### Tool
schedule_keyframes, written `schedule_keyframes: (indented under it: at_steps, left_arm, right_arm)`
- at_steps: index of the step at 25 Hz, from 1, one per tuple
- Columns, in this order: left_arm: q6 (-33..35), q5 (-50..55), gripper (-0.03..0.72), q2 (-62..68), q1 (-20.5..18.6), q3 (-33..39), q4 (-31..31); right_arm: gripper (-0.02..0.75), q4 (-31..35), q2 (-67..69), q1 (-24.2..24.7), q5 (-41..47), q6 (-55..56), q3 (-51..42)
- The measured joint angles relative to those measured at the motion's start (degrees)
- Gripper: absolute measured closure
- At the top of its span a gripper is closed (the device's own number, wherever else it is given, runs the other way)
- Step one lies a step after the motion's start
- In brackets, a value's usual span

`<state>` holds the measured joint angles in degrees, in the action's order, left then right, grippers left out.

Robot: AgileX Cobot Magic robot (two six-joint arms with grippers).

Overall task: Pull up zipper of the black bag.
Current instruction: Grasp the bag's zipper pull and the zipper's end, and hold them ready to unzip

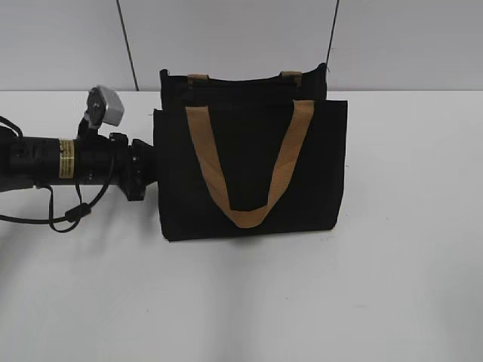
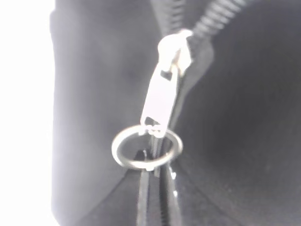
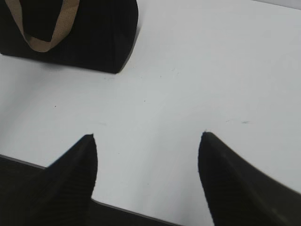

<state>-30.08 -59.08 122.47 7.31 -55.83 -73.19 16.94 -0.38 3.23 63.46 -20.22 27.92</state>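
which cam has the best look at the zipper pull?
Left wrist view: the silver pull tab with its ring fills the frame, blurred but close, zipper teeth parted above it. In the exterior view the black bag shows only its front; the pull is not visible. The right wrist view catches just a bag corner.

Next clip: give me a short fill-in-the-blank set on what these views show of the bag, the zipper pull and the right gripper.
1. The black bag stands upright on the white ____.
2. The silver pull tab of the zipper carries a metal ____ at its lower end.
3. The handles of the bag are ____ in colour.
4. The right gripper is ____, with only bare table between its fingers.

Missing words: table; ring; tan; open
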Motion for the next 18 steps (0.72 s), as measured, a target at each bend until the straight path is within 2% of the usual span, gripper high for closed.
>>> schedule_keyframes:
  at_steps: [6, 13, 18]
  left_arm:
    - [-5.98, 3.26, 0.671, -6.23, -1.16, 0.96, -1.55]
    - [-10.47, 9.45, 0.673, -17.08, -3.03, 6.84, -2.72]
    - [-18.23, 13.19, 0.673, -25.94, -3.15, 7.85, -4.45]
  right_arm:
    - [0.217, 0.00, 0.00, 0.00, 0.00, 0.00, 0.00]
    - [0.217, 0.00, 0.00, 0.00, 0.00, 0.00, 0.00]
    - [0.217, 0.00, 0.00, 0.00, 0.00, 0.00, 0.00]
